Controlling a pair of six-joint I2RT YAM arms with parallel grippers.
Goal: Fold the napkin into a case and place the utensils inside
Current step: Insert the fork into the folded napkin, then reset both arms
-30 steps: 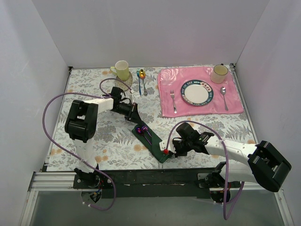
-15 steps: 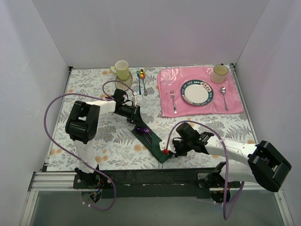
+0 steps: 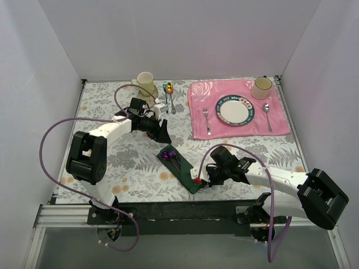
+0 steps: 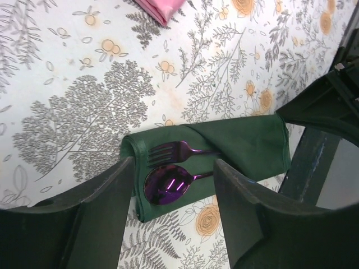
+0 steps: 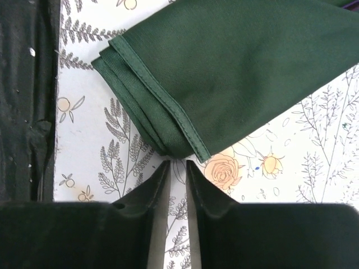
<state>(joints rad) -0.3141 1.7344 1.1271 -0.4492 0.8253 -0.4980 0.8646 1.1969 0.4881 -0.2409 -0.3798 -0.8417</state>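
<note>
Fingers (image 4: 106,202) of the left gripper (image 4: 174,164) stand spread wide with nothing between them, hovering above the open end of the case (image 4: 247,143). There the heads of the purple fork (image 4: 168,150) and purple spoon (image 4: 165,185) stick out side by side, while their handles go under the green cloth; I judge the utensils are already placed. At the opposite end of the case, the fingers (image 5: 143,196) of the right gripper (image 5: 177,163) are only slightly parted and pinch nothing. Their tips are just beside the folded corner, probably to steady the cloth. Well apart from the case lie the pink placemat (image 3: 202,120) with its plate (image 3: 220,106), a yellow cup (image 3: 145,83) and the blue and gold spoons (image 3: 168,92); nothing seems to block a retreat.
</note>
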